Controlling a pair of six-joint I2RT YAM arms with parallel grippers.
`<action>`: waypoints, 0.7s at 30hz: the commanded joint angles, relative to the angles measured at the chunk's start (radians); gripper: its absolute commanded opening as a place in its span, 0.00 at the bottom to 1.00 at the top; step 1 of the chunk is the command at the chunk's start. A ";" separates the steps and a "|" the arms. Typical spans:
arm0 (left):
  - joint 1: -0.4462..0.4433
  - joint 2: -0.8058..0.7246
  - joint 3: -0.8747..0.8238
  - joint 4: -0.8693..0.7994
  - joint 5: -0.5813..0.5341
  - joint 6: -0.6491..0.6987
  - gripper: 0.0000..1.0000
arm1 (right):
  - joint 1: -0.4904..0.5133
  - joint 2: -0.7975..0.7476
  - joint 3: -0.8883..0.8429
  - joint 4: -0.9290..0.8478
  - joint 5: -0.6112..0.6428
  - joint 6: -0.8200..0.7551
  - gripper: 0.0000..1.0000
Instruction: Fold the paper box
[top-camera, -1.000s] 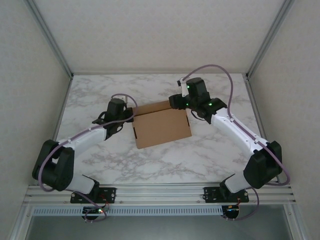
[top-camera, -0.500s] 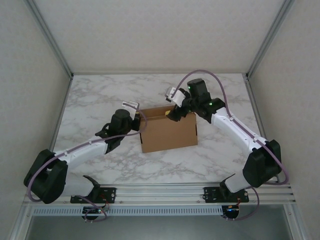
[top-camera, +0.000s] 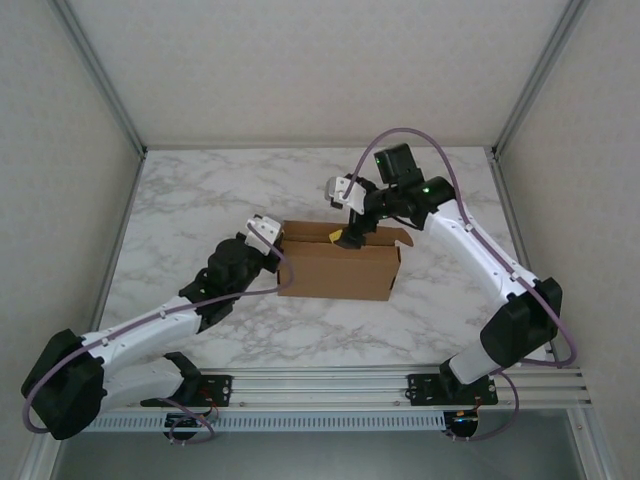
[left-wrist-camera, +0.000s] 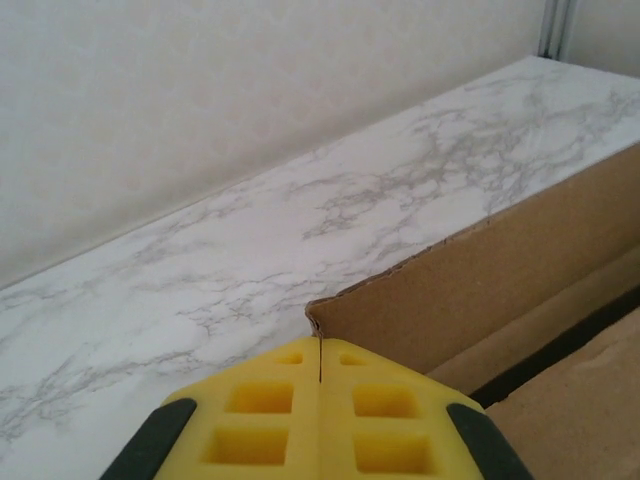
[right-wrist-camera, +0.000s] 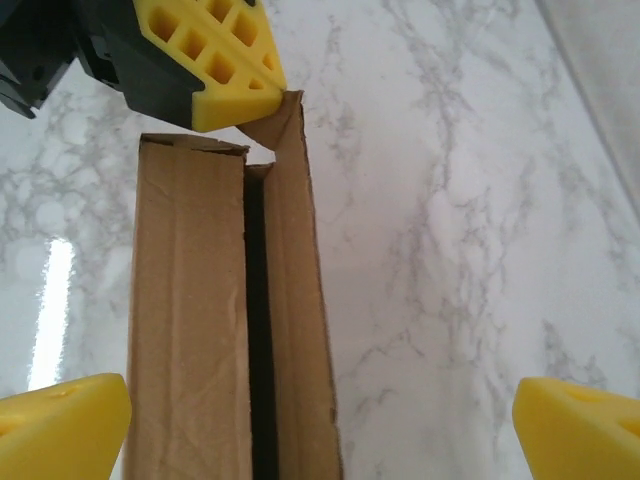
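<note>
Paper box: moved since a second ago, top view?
Yes. The paper box has shifted slightly right and swung to lie nearly parallel to the near rail; its far edge sits further from the table's back edge.

Paper box (top-camera: 340, 270) on edge, left end effector (top-camera: 272, 234) at its corner

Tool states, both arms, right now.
Left tool: shut, tips at a corner of the paper box.
Right tool: open wide over the paper box, holding nothing.
</note>
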 joint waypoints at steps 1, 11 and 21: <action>-0.019 -0.025 -0.035 0.047 0.005 0.063 0.00 | 0.014 0.031 -0.030 -0.060 -0.063 0.040 0.99; -0.046 -0.074 -0.095 0.106 0.011 0.128 0.00 | 0.063 0.086 -0.058 -0.116 -0.058 0.107 0.99; -0.059 -0.095 -0.116 0.126 0.020 0.186 0.00 | 0.098 0.060 -0.090 -0.146 0.003 0.100 0.99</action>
